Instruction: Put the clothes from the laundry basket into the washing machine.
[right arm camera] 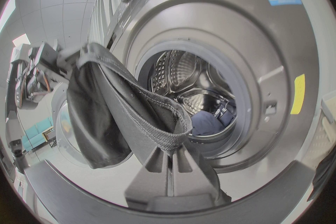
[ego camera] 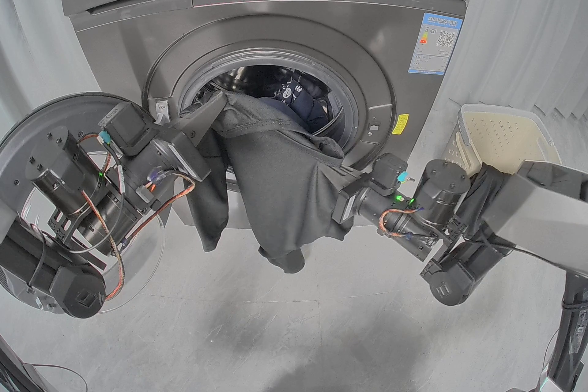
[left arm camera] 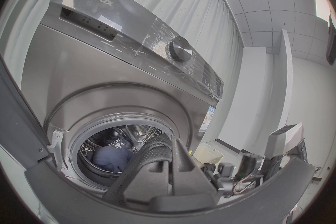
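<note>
A dark grey garment (ego camera: 275, 179) hangs stretched between my two grippers in front of the washing machine's open drum (ego camera: 275, 96). My left gripper (ego camera: 211, 105) is shut on its waistband at the left rim of the opening; the band (left arm camera: 147, 158) shows between its fingers. My right gripper (ego camera: 343, 179) is shut on the other end (right arm camera: 164, 133), lower right of the opening. The garment's upper edge hangs in the air before the opening and its legs dangle toward the floor. Dark blue clothes (left arm camera: 112, 160) lie inside the drum. The cream laundry basket (ego camera: 502, 139) stands at the right with dark cloth (ego camera: 484, 185) over its edge.
The round machine door (ego camera: 37, 124) stands swung open at the left behind my left arm. The grey floor (ego camera: 245, 320) spreads below the hanging garment. White curtains (ego camera: 527, 13) hang behind the machine.
</note>
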You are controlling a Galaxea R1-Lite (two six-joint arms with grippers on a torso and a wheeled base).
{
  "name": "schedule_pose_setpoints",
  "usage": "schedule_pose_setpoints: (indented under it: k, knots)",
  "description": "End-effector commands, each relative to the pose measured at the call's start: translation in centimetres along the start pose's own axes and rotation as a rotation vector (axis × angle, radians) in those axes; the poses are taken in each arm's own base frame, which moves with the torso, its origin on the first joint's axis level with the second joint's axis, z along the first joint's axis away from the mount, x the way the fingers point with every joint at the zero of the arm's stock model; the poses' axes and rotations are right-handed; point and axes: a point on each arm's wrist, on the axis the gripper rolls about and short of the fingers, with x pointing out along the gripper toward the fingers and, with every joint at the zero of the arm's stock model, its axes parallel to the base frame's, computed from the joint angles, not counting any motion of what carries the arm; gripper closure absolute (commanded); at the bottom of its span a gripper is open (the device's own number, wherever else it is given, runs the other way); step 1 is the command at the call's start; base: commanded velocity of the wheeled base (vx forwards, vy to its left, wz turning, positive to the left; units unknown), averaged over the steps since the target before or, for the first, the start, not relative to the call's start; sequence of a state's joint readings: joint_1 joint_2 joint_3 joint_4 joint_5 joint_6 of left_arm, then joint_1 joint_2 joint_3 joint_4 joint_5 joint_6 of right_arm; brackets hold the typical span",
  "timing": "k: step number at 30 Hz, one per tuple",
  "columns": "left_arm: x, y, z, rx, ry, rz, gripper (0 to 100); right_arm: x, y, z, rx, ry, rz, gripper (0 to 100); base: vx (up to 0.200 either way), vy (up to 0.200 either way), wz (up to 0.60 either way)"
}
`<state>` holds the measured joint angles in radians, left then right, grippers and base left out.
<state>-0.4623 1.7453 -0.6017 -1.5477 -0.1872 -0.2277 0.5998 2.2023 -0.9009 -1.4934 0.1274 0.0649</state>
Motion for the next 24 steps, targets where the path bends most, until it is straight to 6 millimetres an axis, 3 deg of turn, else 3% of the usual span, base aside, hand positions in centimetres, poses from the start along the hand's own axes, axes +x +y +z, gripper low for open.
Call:
schedule_pose_setpoints:
  k: [1,10,16,24]
  knots:
    - [-0.3,0.8,0.0,0.008,0.005,0.028,100,-1.7,0.0,3.8,-0.013,-0.054,-0.012,100,0.000,0.000,0.00]
    - [-1.1,0.8,-0.5,0.002,0.036,0.045,100,-3.3,-1.0,7.0,-0.005,-0.116,-0.132,100,0.000,0.000,0.00]
    - [-1.3,0.9,-0.7,0.002,0.047,0.049,100,-4.3,-0.1,9.7,0.037,-0.195,-0.161,100,0.000,0.000,0.00]
    - [-1.8,1.6,-0.8,0.008,0.061,0.078,100,-4.0,-0.2,11.0,0.038,-0.245,-0.171,100,0.000,0.000,0.00]
